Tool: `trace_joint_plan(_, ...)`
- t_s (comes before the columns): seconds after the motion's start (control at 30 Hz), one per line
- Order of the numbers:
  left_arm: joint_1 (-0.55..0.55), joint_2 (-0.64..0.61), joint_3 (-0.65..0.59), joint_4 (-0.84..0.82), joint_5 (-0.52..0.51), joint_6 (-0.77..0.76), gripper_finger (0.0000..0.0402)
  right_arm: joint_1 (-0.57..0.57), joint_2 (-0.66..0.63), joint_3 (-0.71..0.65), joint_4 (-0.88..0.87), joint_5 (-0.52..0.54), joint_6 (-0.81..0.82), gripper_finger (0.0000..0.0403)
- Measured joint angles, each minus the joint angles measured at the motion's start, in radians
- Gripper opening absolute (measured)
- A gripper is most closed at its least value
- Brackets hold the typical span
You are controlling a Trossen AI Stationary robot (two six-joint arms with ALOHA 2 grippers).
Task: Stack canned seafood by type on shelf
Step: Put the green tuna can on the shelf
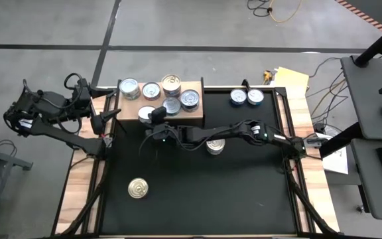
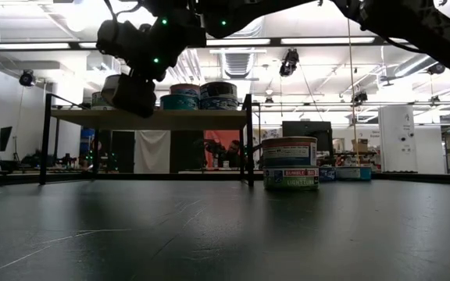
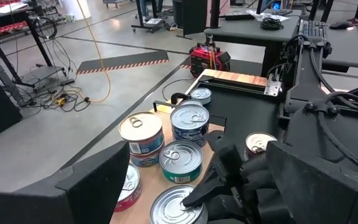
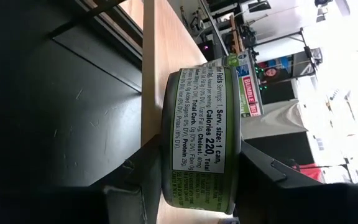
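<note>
The right gripper (image 1: 152,117) clasps a green-labelled tin (image 4: 201,140) at the wooden shelf's (image 1: 193,118) front edge; the left gripper (image 1: 111,119), fingers spread, waits beside the shelf.

Grey concrete floor (image 1: 197,23) with dark seams, yellow cable (image 1: 278,12) looped across; ceiling strip lights (image 2: 330,40) glowing over cluttered workshop.

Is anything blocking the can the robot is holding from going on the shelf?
Nothing visible. The right gripper holds the green-label can at the shelf's front edge; other cans sit farther back.
</note>
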Motion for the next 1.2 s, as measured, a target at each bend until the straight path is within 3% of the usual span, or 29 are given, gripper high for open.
trace_joint_plan(0.43,0.000,0.000,0.000,0.000,0.000,0.000,0.0361,-0.016,0.000,0.000,0.001,-0.027,0.002,0.0144)
trace_joint_plan(1.2,0.000,-0.001,0.000,0.000,0.000,0.000,0.0361,-0.016,-0.002,0.000,0.001,-0.025,0.049,0.0217)
